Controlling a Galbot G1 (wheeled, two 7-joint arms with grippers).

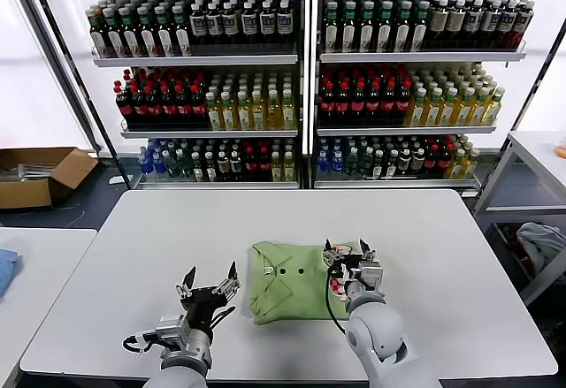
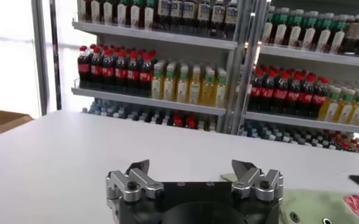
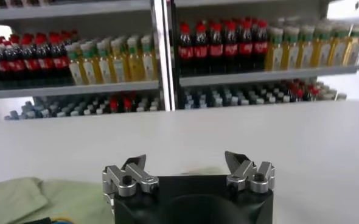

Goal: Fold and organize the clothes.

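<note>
Currently shirt (image 1: 294, 282) folded, lower centre of frame | right gripper (image 1: 352, 255) over its right edge, fingers spread, holding nothing | left gripper (image 1: 210, 283) spread, lower left | risk: right fingers snag fabric, undoing fold | white table (image 1: 424, 238); bottle shelves (image 1: 305, 61) behind

lt green polo shirt (image 1: 292, 292), red-white print, white table (image 1: 460, 255)

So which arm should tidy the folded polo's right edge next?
Probably the right. The right gripper, open, hangs over that edge of the polo shirt, by the red-and-white print. The left gripper, open too, sits over bare table, off the shirt.
</note>
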